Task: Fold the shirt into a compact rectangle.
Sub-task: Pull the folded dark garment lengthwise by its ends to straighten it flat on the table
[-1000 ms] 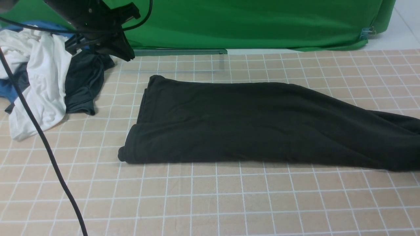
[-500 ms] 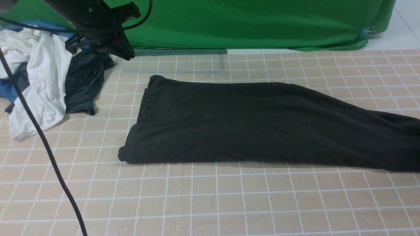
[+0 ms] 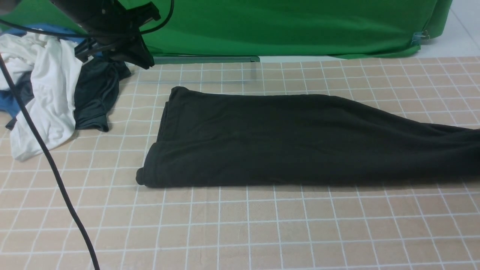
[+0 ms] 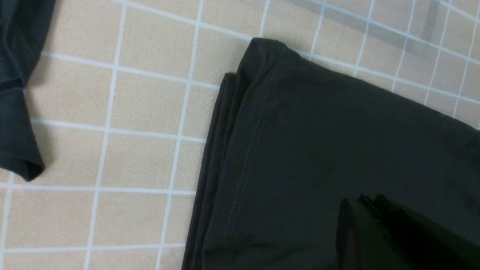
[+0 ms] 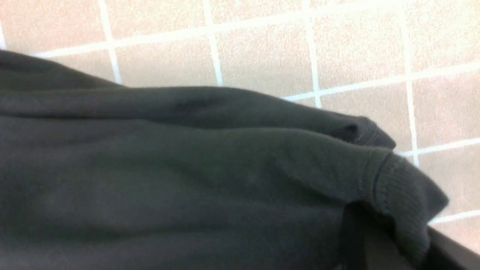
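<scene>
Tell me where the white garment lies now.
In the front view the white garment lies at the left edge of the table, against a dark grey garment, left of the black shirt.

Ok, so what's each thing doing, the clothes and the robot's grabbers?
black shirt, folded into a long strip, lying on the table
right gripper, shut on the black shirt's collar end
left gripper, shut, empty, above the black shirt
white garment, crumpled in a pile
dark grey garment, crumpled beside it
</scene>
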